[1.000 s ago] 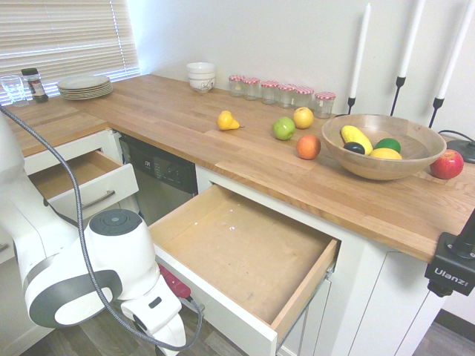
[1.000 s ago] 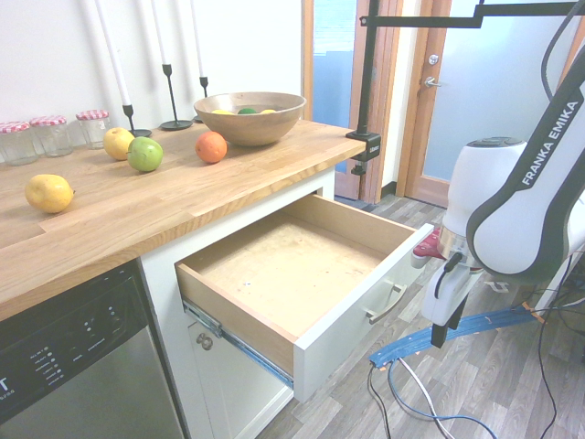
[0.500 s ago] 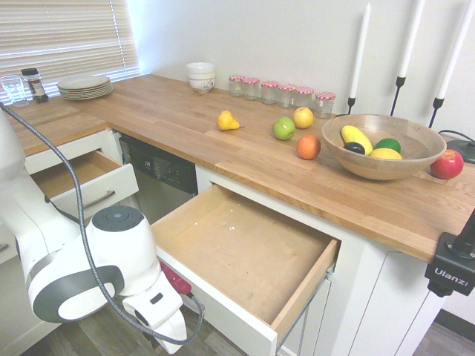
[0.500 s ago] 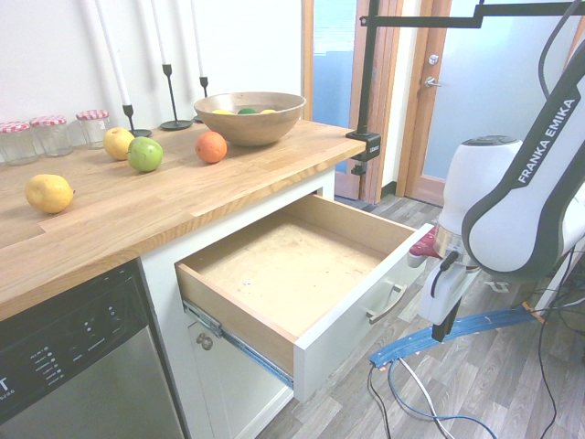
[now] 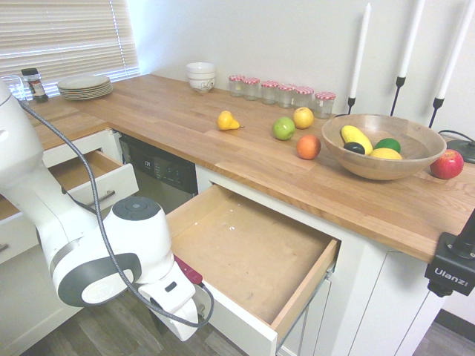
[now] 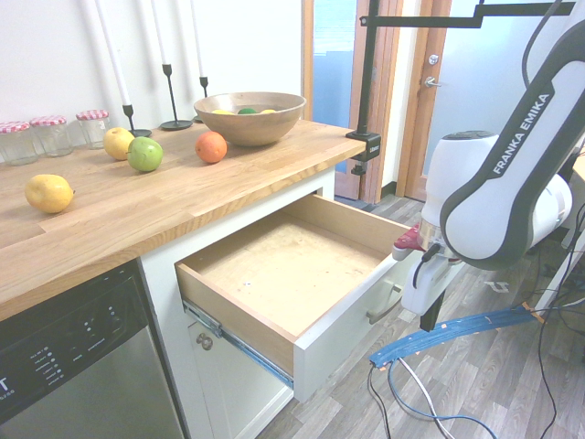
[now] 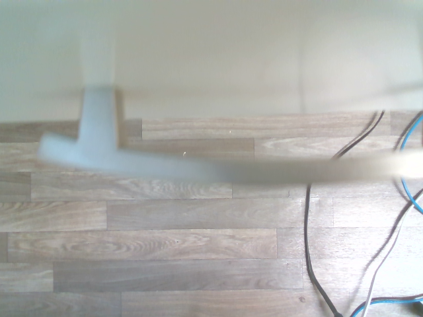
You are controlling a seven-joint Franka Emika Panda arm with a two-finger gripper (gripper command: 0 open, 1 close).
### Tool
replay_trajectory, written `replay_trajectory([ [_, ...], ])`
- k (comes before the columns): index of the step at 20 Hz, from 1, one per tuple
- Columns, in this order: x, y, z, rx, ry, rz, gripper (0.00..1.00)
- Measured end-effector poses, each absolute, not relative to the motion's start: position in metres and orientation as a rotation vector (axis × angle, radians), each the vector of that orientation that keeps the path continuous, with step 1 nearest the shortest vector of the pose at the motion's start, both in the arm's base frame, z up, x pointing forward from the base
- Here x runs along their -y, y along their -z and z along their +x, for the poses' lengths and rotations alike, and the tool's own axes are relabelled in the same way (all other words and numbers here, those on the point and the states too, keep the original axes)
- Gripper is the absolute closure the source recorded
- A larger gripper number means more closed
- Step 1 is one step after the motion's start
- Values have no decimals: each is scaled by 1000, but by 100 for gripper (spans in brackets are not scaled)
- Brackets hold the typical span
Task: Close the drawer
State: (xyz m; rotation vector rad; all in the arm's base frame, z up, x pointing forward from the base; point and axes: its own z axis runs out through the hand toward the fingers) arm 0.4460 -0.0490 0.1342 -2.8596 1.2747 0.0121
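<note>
drawer (image 6: 302,274): was pulled way out from under the wooden counter (image 5: 223,141), nothing inside, just the bare wood bottom
handle (image 7: 218,168): showed as a blurry silver bar in the wrist view, over the plank floor (image 7: 165,264)
bowl (image 5: 382,144): sat on the counter holding yellow and green fruit
gripper (image 6: 425,322): pointed straight down right by the drawer's white front, fingers pressed together, nothing pinched
smaller drawer (image 5: 96,178): was open too

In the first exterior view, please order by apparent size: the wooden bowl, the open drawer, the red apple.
1. Drawer, the largest.
2. Wooden bowl.
3. Red apple, the smallest.
The drawer is nearer the camera, but it clearly looks larger anyway.
</note>
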Motion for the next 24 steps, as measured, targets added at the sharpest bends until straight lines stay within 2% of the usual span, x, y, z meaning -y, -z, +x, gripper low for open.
replay_trajectory([
  [24,44,-156,550,-1280,-32,-2880,100],
])
